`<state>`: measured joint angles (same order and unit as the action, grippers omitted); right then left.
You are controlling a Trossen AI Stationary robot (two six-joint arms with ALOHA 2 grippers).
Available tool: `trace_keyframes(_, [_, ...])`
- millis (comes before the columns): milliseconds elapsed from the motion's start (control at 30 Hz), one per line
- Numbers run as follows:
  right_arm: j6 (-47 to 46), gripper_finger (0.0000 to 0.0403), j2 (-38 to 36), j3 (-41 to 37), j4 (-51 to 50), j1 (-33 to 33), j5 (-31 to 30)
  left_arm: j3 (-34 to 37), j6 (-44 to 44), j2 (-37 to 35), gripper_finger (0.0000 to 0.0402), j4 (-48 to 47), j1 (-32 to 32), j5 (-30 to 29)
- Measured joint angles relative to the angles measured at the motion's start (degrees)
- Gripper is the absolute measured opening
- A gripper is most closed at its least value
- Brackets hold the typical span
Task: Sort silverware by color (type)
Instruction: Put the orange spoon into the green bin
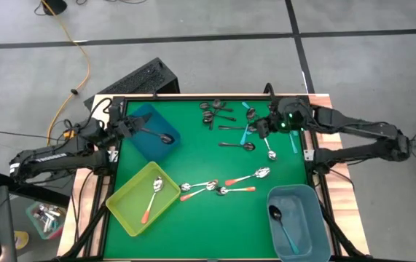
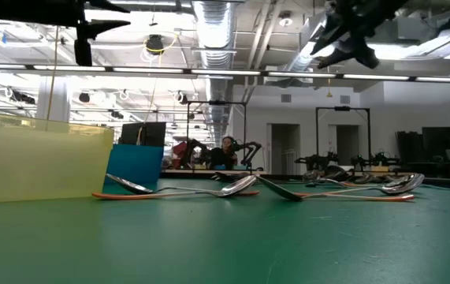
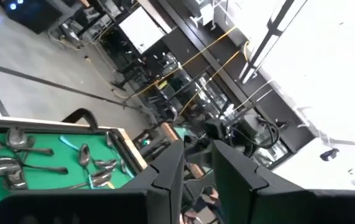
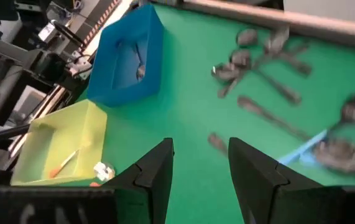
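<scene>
Your work surface is a green mat (image 1: 193, 156) framed by a dark rail. Three bins take up its edges: a blue bin (image 1: 151, 131) at the far left corner, a yellow-green bin (image 1: 142, 198) at the near left corner, a grey-blue bin (image 1: 299, 222) at the near right corner. The open room you have lies in the middle of the mat and along the near edge between the yellow-green and grey-blue bins.

Your left gripper (image 1: 131, 128) hangs over the blue bin's left rim, its fingers (image 3: 165, 177) set narrow with a slim gap and nothing between them. Your right gripper (image 1: 263, 128) hangs over the far right part of the mat, fingers (image 4: 155, 168) moderately apart, nothing held.

Spoons:
- Dark grey spoons (image 1: 215, 113) are clustered by the far edge.
- Teal-handled spoons (image 1: 248, 131) lie just beside the right gripper.
- Orange-handled spoons (image 1: 233, 188) lie in a loose row mid-mat towards the near edge, bowls shiny silver.
- One dark spoon lies in the blue bin, one orange-handled in the yellow-green bin, one teal-handled in the grey-blue bin.
</scene>
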<state>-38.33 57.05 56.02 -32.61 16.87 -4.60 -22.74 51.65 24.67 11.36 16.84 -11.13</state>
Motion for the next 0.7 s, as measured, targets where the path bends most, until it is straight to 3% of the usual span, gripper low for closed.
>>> trace_keyframes(300, [12.59, 0.0169, 9.38, 10.24, -3.19, 5.20, 0.20, -0.02, -0.67, 3.66, 0.0069, 5.68, 0.00, 1.81])
trace_keyframes(533, [17.14, 0.0208, 16.47, 14.42, -3.68, 5.41, 0.30, -0.02, -0.76, 5.39, 0.0069, 4.06, 0.04, -7.73])
trace_keyframes(700, [22.78, 0.0232, 20.06, 15.44, -3.84, 3.17, 3.51, -0.02, -3.22, 5.35, 0.0069, 4.57, 0.02, -5.85])
